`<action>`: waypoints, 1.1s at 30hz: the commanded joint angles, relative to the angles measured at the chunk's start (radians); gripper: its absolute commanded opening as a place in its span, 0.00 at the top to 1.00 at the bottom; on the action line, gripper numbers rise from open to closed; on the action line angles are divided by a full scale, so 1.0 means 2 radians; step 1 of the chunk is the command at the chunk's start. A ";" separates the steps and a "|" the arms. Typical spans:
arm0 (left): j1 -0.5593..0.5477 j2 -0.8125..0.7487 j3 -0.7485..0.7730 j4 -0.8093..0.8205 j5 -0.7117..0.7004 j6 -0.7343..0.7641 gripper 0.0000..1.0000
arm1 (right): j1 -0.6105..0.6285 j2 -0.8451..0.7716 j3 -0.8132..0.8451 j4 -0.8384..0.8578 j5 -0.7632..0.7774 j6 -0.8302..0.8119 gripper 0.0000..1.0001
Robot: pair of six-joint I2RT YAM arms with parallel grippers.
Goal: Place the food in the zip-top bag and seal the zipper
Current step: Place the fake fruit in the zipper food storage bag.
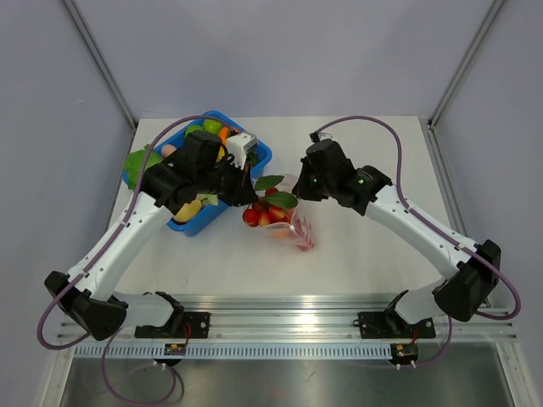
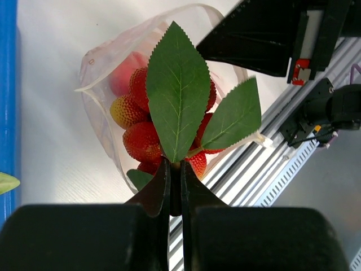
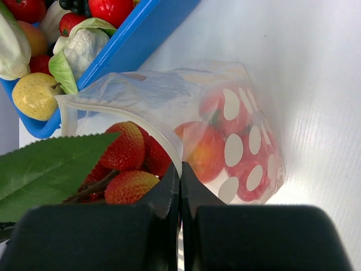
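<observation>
the task is partway along, as i am judging it. the bag (image 3: 169, 84) is held up by its rim just beside the blue bin (image 3: 146, 34), with its mouth gaping toward the arms. at least one reddish piece (image 3: 206, 152) is already sitting deep inside, behind the white dots. a berry bunch (image 2: 141, 141) is going in now: its red berries are sitting in the mouth, while its two green leaves (image 2: 177, 84) are sticking out past the rim.

the left gripper (image 2: 175, 175) is pressed together, pinching the bunch by its stem, so the berries are hanging directly off its tips and over the opening. the right gripper (image 3: 180, 172) is also pressed together, pinching the bag's rim, right where the zipper strip (image 3: 113, 110) is curving down to meet it; this looks to be holding the mouth open.

what is left: the bunch is not yet let go, and the leaves will likely need tucking in. more toy food, such as a pale yellow fruit (image 3: 34, 96), is lying in the bin. the zipper is wide apart, so the sealing is not yet begun.
</observation>
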 commanded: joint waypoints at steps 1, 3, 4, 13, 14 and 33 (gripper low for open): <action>-0.006 0.009 -0.001 0.010 0.034 0.019 1.00 | -0.001 -0.003 0.026 0.016 -0.001 0.005 1.00; -0.006 0.016 -0.001 0.004 0.035 0.020 1.00 | -0.001 -0.005 0.027 0.015 0.000 0.005 1.00; -0.007 0.020 -0.001 0.003 0.035 0.022 1.00 | -0.001 -0.006 0.027 0.015 0.000 0.005 1.00; -0.011 0.069 0.007 -0.012 0.009 0.015 1.00 | -0.001 -0.015 0.025 0.015 0.000 0.005 1.00; -0.012 0.073 0.009 -0.012 0.008 0.013 1.00 | -0.001 -0.016 0.026 0.016 -0.001 0.004 1.00; -0.025 0.164 0.093 -0.059 -0.160 -0.036 1.00 | -0.001 -0.035 0.023 0.012 -0.008 0.002 1.00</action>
